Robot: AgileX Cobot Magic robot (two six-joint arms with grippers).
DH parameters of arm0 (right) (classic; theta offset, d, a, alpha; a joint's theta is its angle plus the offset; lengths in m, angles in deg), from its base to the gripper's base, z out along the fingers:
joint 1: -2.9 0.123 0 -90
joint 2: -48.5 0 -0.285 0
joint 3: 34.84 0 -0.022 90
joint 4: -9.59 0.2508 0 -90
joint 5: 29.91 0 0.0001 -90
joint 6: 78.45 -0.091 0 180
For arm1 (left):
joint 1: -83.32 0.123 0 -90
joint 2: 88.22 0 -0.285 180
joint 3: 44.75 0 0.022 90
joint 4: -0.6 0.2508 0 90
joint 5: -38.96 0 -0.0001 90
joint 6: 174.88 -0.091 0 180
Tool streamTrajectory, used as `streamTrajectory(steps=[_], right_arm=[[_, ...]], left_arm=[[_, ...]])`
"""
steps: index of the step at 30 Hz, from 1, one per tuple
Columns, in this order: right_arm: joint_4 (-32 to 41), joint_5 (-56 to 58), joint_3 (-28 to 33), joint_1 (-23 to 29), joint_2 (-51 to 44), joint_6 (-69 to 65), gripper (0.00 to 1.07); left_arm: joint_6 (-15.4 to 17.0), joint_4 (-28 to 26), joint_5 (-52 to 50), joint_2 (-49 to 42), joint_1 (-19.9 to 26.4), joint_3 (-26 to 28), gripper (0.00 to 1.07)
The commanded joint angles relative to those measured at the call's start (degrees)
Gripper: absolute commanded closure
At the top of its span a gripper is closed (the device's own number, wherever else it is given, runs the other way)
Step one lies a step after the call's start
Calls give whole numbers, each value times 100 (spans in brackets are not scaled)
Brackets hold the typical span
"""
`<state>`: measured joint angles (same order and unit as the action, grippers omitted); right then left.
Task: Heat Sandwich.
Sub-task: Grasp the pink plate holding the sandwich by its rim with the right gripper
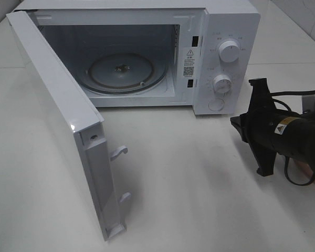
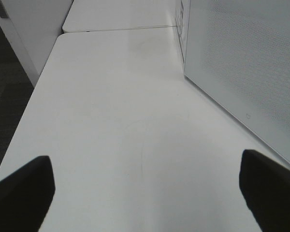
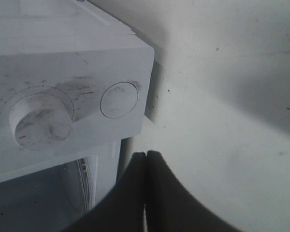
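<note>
Okay, microwave door (image 1: 55, 113) open, turntable (image 1: 107, 73) bare. Your right gripper (image 3: 146, 155) shut, empty, button (image 3: 119, 100) just ahead; left gripper (image 2: 145, 162) wide. Next: fetch the sandwich, unseen.

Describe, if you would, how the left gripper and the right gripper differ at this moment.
The left gripper has its fingers wide apart; the right gripper has its fingers pressed together. The left gripper looks along bare table beside the microwave door; the right gripper sits close to the control panel, near its round button. The high view shows the right gripper but not the left gripper. Both are black and hold nothing.
</note>
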<state>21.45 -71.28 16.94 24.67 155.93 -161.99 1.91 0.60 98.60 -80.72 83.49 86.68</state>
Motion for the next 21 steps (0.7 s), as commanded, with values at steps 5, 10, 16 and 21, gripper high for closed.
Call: streamTrajectory(steps=[5,10,16,21], right_arm=[[-97,1610,40,-17,-911,395,107],[-97,2722,-143,-115,-1278,911,106],[-286,4343,-848,-441,-1530,2469,105],[-762,5500,-1455,-504,-1536,3867,104]], left_arm=[[29,-40,-11,-160,0,-6,9],[29,-40,-11,-160,0,-6,9],[23,-40,-11,-160,0,-6,9],[23,-40,-11,-160,0,-6,9]])
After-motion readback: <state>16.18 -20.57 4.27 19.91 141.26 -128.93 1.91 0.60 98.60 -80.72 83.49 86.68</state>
